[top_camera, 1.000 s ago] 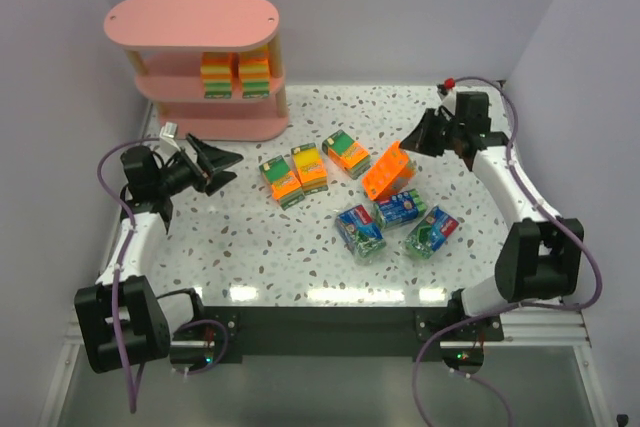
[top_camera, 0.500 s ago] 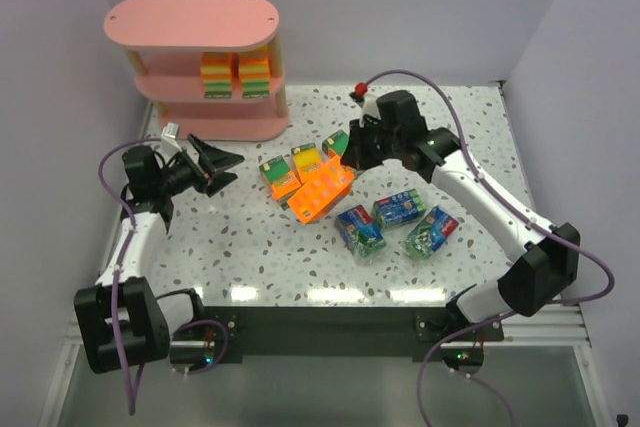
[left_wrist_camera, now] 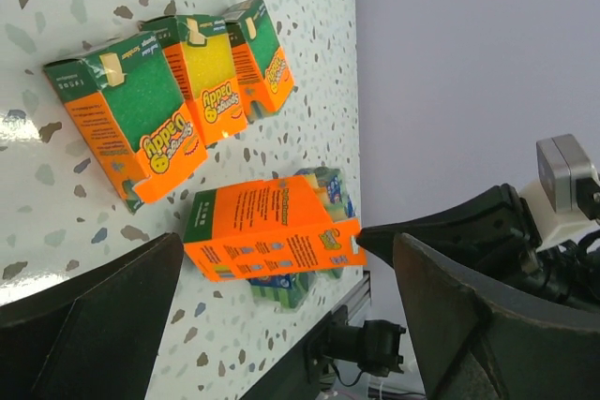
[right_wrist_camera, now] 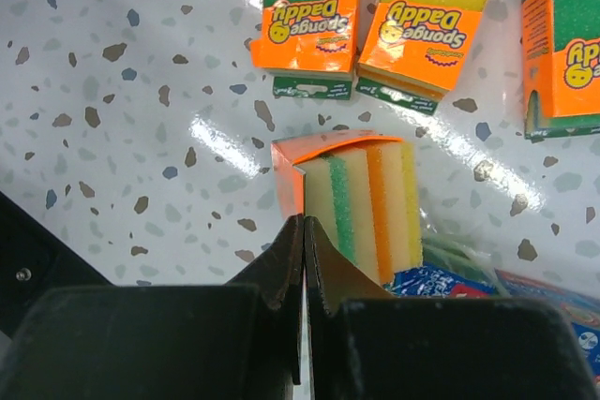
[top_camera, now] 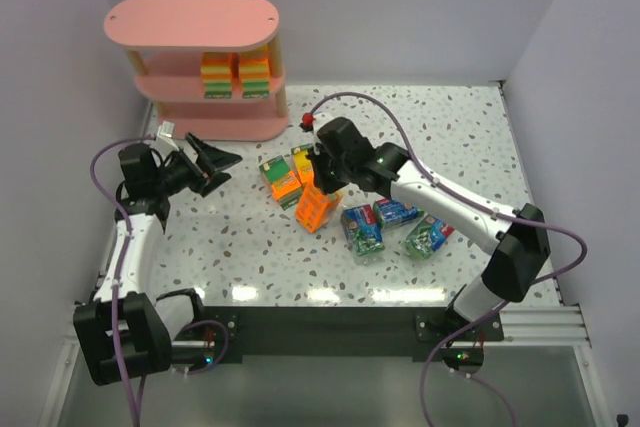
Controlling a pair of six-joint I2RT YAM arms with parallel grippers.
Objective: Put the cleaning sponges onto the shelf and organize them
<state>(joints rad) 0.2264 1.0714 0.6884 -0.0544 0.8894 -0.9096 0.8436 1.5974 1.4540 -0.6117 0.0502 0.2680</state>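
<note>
Pinching the orange flap of a layered sponge pack (right_wrist_camera: 361, 203), the right pincer (right_wrist_camera: 303, 224) is shut tight at centre frame in the overhead view. The pack sits tilted low over the speckled terrazzo desk (top_camera: 250, 247), and I cannot tell whether it touches. Just above lie three orange packs (right_wrist_camera: 427, 16), glossy sleeves over green and yellow foam. To the right are three crinkly blue-green packs (top_camera: 360, 230). At middle left the left pincer (top_camera: 215, 160) gapes wide, empty. Upper left, the pink shelf (top_camera: 190, 19), oval boards on pale wooden posts, carries two striped packs (top_camera: 218, 74) on its middle tier. By my count, seven remain.
</note>
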